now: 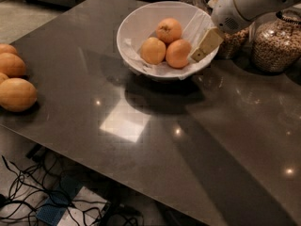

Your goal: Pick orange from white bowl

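Note:
The white bowl (134, 25) stands at the back middle of the dark table, lined with crumpled white paper. Three oranges lie in it. The orange (178, 53), the deepest reddish one, is at the right. A paler one (153, 50) lies to its left, and one with a dark stem dimple (169, 30) lies behind. My gripper (201, 51), beige under a white wrist, reaches in from the upper right. It hangs over the bowl's right rim, its tip just right of the orange and close to it.
Several oranges (17, 94) lie at the table's left edge. Two glass jars of grains (275, 44) stand at the back right, behind my arm. Cables (28, 192) lie on the floor below the table's front edge.

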{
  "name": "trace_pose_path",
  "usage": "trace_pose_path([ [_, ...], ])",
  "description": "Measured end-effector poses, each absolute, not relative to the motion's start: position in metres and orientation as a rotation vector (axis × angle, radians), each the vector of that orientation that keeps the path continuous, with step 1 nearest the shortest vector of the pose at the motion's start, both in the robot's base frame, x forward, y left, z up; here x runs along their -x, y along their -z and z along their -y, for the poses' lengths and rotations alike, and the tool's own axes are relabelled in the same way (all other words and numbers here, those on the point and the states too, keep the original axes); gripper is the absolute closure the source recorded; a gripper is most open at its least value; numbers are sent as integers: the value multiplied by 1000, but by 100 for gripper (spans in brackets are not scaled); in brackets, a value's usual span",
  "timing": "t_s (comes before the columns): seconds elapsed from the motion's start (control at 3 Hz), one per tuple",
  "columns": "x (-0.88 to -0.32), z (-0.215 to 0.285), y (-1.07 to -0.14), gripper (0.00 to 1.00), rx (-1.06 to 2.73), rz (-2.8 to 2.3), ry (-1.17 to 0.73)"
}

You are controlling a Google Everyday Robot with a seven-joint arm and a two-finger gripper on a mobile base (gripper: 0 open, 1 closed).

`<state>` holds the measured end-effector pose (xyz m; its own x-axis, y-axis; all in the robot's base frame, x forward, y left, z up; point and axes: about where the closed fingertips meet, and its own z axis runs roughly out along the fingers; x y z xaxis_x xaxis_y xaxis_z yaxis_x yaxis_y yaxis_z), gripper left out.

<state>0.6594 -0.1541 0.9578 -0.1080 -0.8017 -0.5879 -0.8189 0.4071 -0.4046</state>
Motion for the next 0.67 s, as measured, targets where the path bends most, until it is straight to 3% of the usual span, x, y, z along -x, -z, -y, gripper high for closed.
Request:
trace_pose_path([
  [0.67,-664,124,-936,0,1435,-1878,-139],
])
